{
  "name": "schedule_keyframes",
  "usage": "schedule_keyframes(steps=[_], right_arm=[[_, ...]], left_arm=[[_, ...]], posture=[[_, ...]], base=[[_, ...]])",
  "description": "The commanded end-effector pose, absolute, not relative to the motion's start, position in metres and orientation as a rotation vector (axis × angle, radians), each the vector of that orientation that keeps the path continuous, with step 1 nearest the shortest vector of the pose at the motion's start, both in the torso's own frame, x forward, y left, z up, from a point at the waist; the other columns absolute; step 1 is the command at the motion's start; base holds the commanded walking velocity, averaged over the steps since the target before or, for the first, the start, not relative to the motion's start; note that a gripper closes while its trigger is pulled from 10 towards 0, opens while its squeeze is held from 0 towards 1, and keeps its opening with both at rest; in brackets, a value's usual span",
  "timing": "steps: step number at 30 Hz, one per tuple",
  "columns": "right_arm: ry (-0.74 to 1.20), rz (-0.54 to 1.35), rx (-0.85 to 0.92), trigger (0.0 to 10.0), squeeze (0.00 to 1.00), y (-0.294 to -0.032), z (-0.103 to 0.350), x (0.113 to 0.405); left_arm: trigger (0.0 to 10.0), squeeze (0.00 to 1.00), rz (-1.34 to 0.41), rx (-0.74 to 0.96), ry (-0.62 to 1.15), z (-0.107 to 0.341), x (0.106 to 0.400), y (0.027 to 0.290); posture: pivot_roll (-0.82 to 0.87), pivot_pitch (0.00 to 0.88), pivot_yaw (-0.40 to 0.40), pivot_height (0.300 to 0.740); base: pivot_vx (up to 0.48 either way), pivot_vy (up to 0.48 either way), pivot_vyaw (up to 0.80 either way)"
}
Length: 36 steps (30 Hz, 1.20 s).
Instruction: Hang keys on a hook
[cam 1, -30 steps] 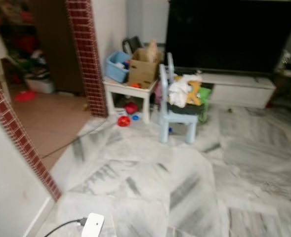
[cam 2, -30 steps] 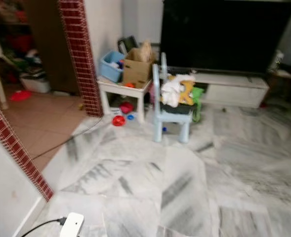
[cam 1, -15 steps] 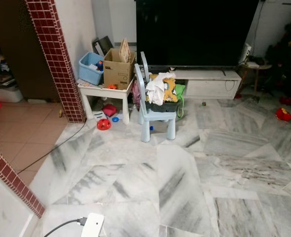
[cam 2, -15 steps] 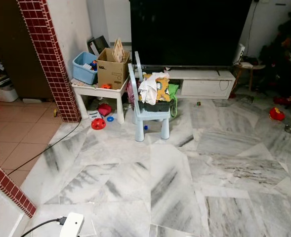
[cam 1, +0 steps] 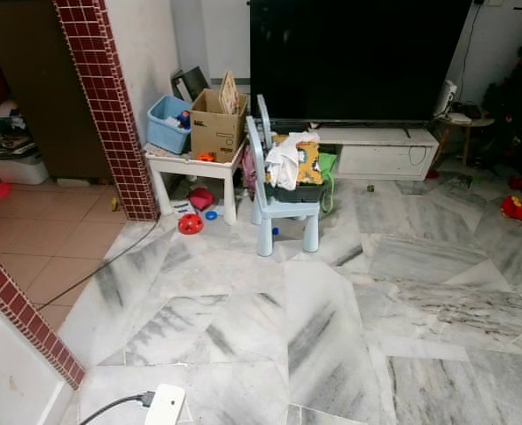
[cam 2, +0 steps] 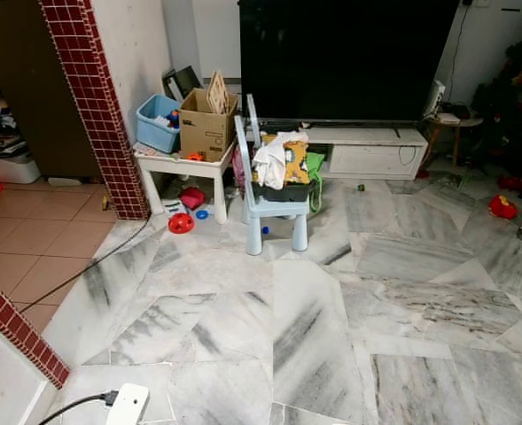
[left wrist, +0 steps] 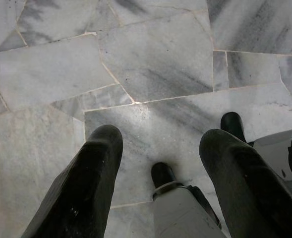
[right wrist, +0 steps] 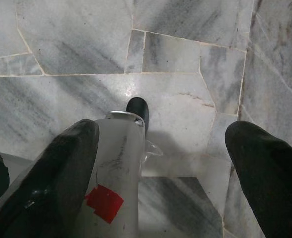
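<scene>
- Grey-veined marble floor (cam 1: 331, 336) spreads across a living room, meeting terracotta tiles (cam 1: 39, 239) at the far left.
- At the far wall, a large dark television (cam 1: 358, 57) sits on a low white cabinet (cam 1: 385, 155).
- Left of the screen, a red-tiled pillar (cam 1: 110, 115) rises beside a small white bench (cam 1: 190, 164), which carries a blue bin (cam 1: 167, 124) and a cardboard box (cam 1: 218, 124).
- Just right of the bench, a pale blue child's chair (cam 1: 283, 208) is heaped with white and yellow cloth (cam 1: 292, 161); red and blue toys (cam 1: 190, 223) lie on the floor under and near the bench.
- Near the camera, a white power adapter (cam 1: 165, 405) with a dark cable rests on the marble.
- Left end effector (left wrist: 160, 148) hangs over the floor with its fingers spread, holding nothing.
- Right end effector (right wrist: 160, 148) likewise points down at the marble, fingers wide apart and empty.
- Keys and hook cannot be made out anywhere in the room.
</scene>
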State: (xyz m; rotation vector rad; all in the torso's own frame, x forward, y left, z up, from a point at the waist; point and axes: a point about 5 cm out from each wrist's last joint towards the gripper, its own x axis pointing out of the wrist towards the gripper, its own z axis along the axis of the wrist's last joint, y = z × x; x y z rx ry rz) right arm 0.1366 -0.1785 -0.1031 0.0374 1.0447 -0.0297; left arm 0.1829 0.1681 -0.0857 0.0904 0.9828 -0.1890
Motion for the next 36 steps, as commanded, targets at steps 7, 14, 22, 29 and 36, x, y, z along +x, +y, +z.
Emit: schedule_keyframes(steps=[7,14,22,29,36], right_arm=[[1.057,-0.030,0.037,10.0,0.00,-0.1794,-0.1042,0.1335],[1.056,-0.030,0.040,10.0,0.00,-0.1795,-0.1040,0.1339],[1.056,-0.033,0.042,10.0,0.00,-0.1793,-0.1041,0.1338],[1.056,-0.032,0.043,10.0,0.00,-0.1794,-0.1041,0.1337],[1.057,-0.033,0.041,10.0,0.00,-0.1798,-0.1042,0.1335]], left_arm=[[10.0,0.00,-0.187,0.092,0.988,-0.0859,0.1825,0.1689],[10.0,0.00,-0.188,0.092,0.988,-0.0858,0.1830,0.1686],[10.0,0.00,-0.192,0.095,0.987,-0.0855,0.1834,0.1688],[10.0,0.00,-0.192,0.096,0.986,-0.0855,0.1834,0.1688],[10.0,0.00,-0.194,0.097,0.987,-0.0856,0.1833,0.1686]], posture=[[-0.07,0.000,0.022,0.740],[-0.07,0.000,0.022,0.740],[-0.07,0.000,0.022,0.740],[-0.07,0.000,0.022,0.740],[-0.07,0.000,0.021,0.740]], base=[[0.245,0.000,0.00],[0.258,0.000,0.00],[0.278,0.000,0.00],[0.282,0.000,0.00],[0.282,0.000,0.00]])
